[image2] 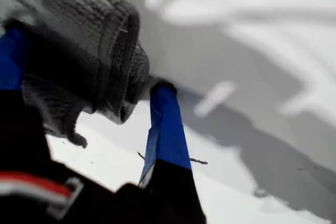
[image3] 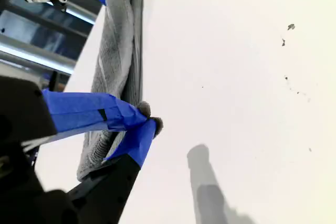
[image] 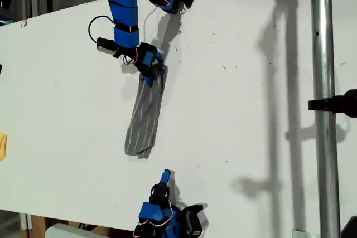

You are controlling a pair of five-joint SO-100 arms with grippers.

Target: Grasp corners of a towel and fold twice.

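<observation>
The towel (image: pixel 146 116) lies as a narrow strip mid-table (image: pixel 251 110). My first gripper (image: pixel 153 73) clamps its far end; keep that grip firm. My second gripper (image: pixel 165 176) is clenched, empty, just short of the near end.

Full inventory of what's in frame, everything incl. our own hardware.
towel: one, grey with white stripes, folded into a narrow strip mid-table.
table: one, white, under everything.
pole: one, bare metal, exterior view's right.
clamp: one, black, on the pole.
yellow object: one, cut off at the exterior view's left edge.
my first gripper: blue jaws, clamped on the towel's far end.
my second gripper: blue jaws together, apart from the towel's near end.
</observation>
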